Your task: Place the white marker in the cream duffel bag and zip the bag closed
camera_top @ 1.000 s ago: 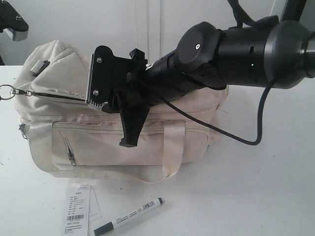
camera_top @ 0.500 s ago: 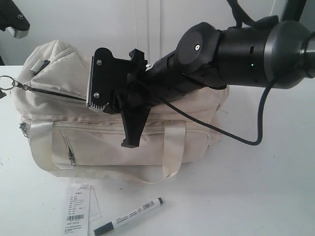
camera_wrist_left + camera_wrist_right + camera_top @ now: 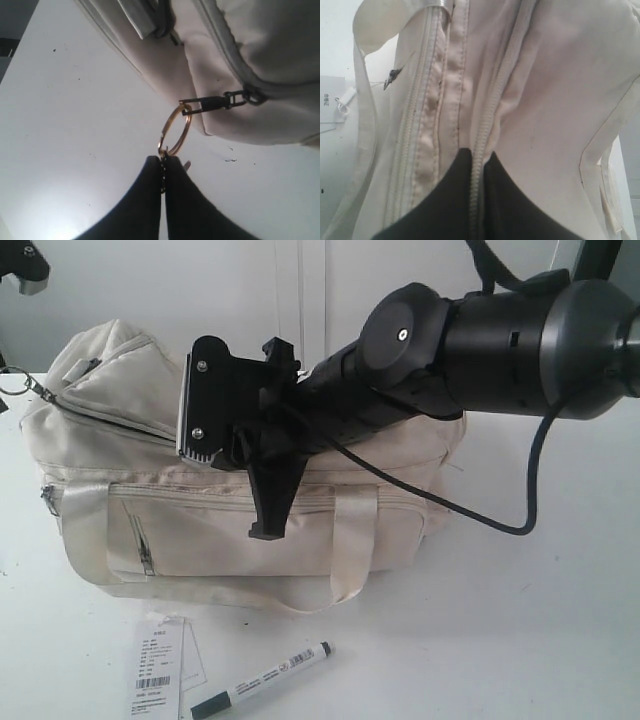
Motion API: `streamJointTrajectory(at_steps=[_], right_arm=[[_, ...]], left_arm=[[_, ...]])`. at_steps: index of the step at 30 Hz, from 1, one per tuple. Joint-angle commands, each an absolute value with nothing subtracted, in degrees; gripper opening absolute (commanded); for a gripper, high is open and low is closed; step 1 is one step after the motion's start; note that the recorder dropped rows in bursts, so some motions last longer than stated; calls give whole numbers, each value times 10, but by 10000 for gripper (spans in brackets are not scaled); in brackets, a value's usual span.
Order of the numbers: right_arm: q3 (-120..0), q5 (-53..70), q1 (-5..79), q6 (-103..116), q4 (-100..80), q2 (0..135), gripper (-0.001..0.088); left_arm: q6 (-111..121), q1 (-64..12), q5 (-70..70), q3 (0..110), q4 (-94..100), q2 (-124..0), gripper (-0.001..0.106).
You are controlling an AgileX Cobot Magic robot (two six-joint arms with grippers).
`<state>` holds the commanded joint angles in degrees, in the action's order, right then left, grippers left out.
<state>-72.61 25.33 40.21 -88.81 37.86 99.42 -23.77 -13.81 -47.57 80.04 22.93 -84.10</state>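
A white table (image 3: pixel 560 620) fills the lower part of the exterior view. Its surface is smooth and matt, with soft grey shadows on it. Behind it stands a plain pale wall (image 3: pixel 130 290), divided near the middle by thin vertical seams (image 3: pixel 326 290). In the left wrist view the same white surface carries a few small dark specks (image 3: pixel 54 50), and a bright patch of reflected light (image 3: pixel 55 227) lies on it.

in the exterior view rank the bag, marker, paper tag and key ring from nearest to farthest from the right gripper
1. cream duffel bag: the right gripper is shut on it.
2. white marker and paper tag, on the table in front: too close to call.
3. key ring, at the bag's far left end.
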Motion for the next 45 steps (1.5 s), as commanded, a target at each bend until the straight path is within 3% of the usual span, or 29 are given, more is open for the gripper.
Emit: streamJointTrajectory(at_steps=[22, 24, 31, 33, 45], right_arm=[[-726, 271, 402, -885, 347, 994, 5], [-726, 266, 402, -884, 347, 994, 59], [-726, 248, 402, -883, 413, 982, 549], [-727, 228, 402, -883, 482, 975, 619], [-808, 215, 445, -876, 550, 1032, 621]], left_arm=[[-227, -138, -454, 800, 244, -871, 0], [-227, -138, -466, 800, 232, -869, 0], [-227, -138, -490, 800, 204, -868, 0], [-227, -138, -493, 800, 190, -867, 0], [-227, -138, -495, 800, 171, -867, 0]])
